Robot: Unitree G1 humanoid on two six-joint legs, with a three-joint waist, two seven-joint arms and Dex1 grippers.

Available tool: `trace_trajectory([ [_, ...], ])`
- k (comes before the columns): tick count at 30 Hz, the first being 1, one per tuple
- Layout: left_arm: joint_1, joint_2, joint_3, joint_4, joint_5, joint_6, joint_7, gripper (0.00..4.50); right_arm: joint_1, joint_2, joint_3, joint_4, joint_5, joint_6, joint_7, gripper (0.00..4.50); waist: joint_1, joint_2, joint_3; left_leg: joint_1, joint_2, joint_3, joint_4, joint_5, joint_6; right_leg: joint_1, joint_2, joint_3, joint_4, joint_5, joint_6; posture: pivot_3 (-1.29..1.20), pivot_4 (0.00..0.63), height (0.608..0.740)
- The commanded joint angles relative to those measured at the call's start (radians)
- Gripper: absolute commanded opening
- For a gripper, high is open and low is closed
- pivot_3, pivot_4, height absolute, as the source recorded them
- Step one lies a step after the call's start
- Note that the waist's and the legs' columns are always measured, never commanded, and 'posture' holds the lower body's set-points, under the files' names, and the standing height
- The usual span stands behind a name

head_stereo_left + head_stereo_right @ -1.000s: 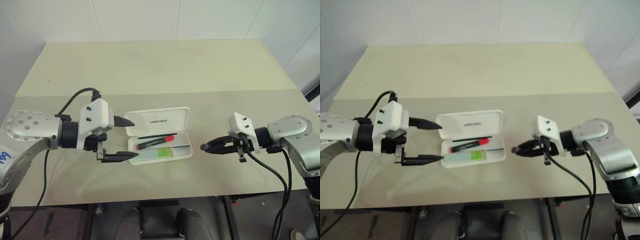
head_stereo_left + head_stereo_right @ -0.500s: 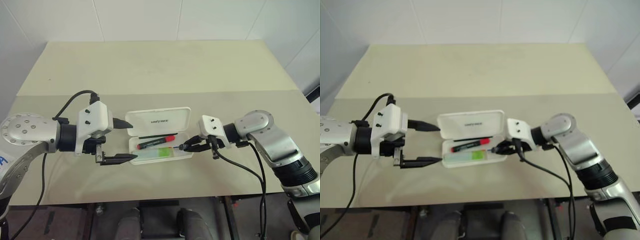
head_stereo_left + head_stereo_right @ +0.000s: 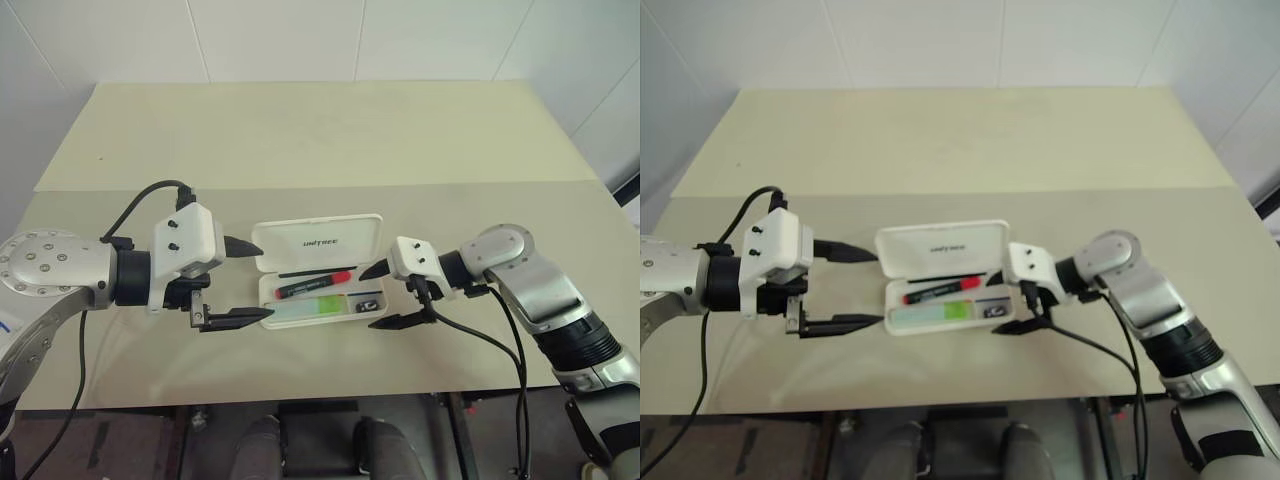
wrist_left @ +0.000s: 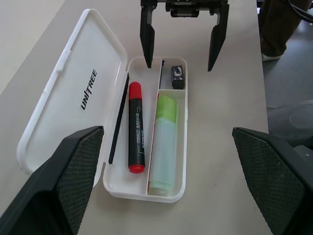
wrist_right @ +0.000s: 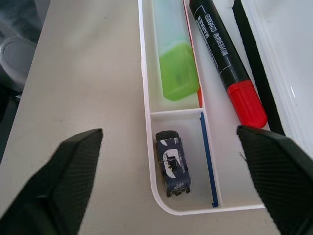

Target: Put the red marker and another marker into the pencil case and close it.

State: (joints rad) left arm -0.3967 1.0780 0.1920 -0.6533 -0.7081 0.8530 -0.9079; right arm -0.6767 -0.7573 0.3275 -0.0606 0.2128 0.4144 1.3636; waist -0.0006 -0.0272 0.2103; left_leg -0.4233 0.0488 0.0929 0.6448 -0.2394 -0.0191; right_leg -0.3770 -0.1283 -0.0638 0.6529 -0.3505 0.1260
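Note:
The pencil case [image 3: 350, 232] lies open on the table in front of me, its lid tipped back. The red marker [image 3: 313, 284] lies in its long back compartment, and the lime-green other marker [image 3: 316, 306] in the front one. A small dark block [image 5: 172, 161] rests in the small end compartment. My left gripper [image 3: 268, 280] is open at the case's left end, one finger by the lid and one by the front rim. At the case's right end, my right gripper [image 3: 365, 300] stands open and holds nothing, its fingers [image 4: 146, 41] straddling that end.
The beige table [image 3: 320, 140] stretches far behind the case, with a seam running across it. Black cables [image 3: 480, 335] hang from both wrists. The table's front edge lies close below the case.
My right gripper moved left from the table's right side to the case's right end, then opened. The small dark block now lies in the end compartment. The left gripper stayed put.

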Motion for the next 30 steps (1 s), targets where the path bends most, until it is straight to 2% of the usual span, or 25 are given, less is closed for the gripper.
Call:
trace_trajectory([
  [1,-0.085,-0.042,0.044,0.023,-0.030,-0.043,0.029,4.50,0.054,-0.070,-0.134,-0.069,0.091,0.035,0.019,4.47,0.011,0.000,0.000,-0.001,0.000,0.000,0.000,0.000,0.000,0.000,0.000,-0.001,0.000,0.000,0.000,0.00,0.150,0.740],
  [7,-0.100,-0.004,0.073,0.128,0.007,-0.076,-0.013,4.50,0.208,-0.190,-0.488,-0.018,0.320,0.107,0.052,4.47,0.015,0.000,0.000,0.000,0.000,0.000,0.002,-0.002,0.002,0.001,0.000,0.000,0.000,0.000,0.000,0.00,0.150,0.740],
  [10,-0.117,0.007,0.060,0.206,0.035,-0.109,-0.038,4.50,0.185,-0.217,-0.590,0.054,0.359,0.109,0.026,4.47,0.003,0.000,0.000,0.002,0.000,0.001,0.002,-0.002,0.002,0.002,0.000,0.000,-0.003,0.000,0.000,0.00,0.150,0.740],
  [13,-0.160,-0.006,0.008,0.297,0.094,-0.152,-0.030,4.50,0.143,-0.223,-0.638,0.002,0.460,0.179,0.026,4.47,-0.007,0.000,0.000,0.002,0.000,0.001,0.002,-0.002,0.002,0.001,0.000,0.001,-0.003,0.000,0.000,0.00,0.150,0.740],
  [17,-0.293,-0.109,-0.058,0.425,0.157,-0.187,0.046,3.62,0.128,-0.210,-0.634,-0.119,0.545,0.236,-0.005,4.50,-0.001,0.000,0.000,0.001,0.001,0.001,0.002,-0.002,0.002,0.000,0.001,0.001,-0.001,0.000,0.000,0.00,0.150,0.740],
  [22,-0.382,-0.196,-0.140,0.581,0.265,-0.260,0.063,1.85,0.102,-0.202,-0.638,-0.193,0.604,0.257,-0.060,4.50,0.003,0.000,0.000,0.000,0.000,0.002,0.003,-0.002,0.003,0.001,0.000,0.001,0.000,0.000,0.001,0.00,0.150,0.740],
  [27,-0.460,-0.285,-0.168,0.749,0.325,-0.312,0.078,0.13,0.103,-0.207,-0.635,-0.217,0.623,0.261,-0.077,4.50,0.004,0.000,0.000,0.000,0.000,0.001,0.003,-0.002,0.003,0.001,0.000,0.000,0.001,0.000,0.001,0.00,0.150,0.740],
  [30,-0.470,-0.317,-0.194,0.779,0.346,-0.310,0.063,0.03,0.112,-0.212,-0.641,-0.245,0.640,0.266,-0.085,4.50,0.003,0.000,0.000,0.000,0.000,0.002,0.003,-0.002,0.003,0.001,0.000,0.000,0.000,0.000,0.001,0.00,0.150,0.740],
])
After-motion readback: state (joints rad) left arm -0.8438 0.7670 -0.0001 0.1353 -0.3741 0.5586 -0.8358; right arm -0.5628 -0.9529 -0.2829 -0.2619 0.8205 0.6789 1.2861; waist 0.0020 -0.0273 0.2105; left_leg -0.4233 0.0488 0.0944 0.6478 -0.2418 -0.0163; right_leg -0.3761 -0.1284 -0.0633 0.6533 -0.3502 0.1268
